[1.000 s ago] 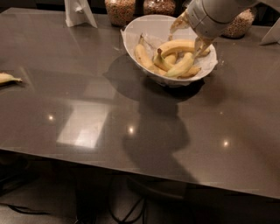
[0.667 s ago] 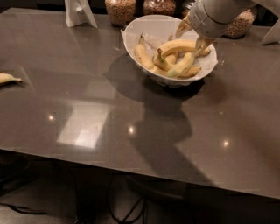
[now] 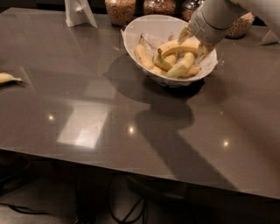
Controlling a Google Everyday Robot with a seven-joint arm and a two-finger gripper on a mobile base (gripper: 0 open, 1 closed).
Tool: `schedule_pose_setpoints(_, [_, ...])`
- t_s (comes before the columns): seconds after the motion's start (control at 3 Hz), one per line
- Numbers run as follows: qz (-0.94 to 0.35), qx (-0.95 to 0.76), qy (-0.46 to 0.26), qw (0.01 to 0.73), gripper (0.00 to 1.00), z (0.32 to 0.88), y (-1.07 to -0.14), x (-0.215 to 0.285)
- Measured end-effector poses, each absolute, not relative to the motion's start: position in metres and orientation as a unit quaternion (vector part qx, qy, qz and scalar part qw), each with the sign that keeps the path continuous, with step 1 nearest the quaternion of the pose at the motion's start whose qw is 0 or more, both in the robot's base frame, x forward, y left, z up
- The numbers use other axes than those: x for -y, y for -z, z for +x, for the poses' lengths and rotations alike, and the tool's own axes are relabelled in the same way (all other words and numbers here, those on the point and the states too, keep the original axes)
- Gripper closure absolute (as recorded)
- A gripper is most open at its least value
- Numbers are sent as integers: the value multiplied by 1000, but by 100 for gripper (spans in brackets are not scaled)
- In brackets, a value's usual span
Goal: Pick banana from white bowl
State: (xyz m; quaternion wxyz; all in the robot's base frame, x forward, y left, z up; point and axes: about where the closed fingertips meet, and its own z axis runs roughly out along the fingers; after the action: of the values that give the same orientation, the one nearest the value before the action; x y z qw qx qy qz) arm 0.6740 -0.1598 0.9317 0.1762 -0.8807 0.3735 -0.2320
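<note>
The topmost banana (image 3: 181, 46) lies curved across the heap in the white bowl (image 3: 130, 41), directly beneath the pincer (image 3: 194, 42), which hangs low inside the rim; it has not yet closed on the fruit. A clean pick likely calls for a grip across the banana's middle, then a straight lift clear of the other bananas (image 3: 144, 56) to the pincer's left.

The dark table (image 3: 109, 166) carries the white bowl (image 3: 131, 33), grain jars (image 3: 120, 8) and a stray banana (image 3: 8, 78), with the pincer (image 3: 194, 43) in the bowl.
</note>
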Motion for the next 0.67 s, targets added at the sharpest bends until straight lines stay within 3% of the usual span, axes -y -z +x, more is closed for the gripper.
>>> schedule_pose_setpoints(0.67, [-887,-383,205,159,46,677,-902,161])
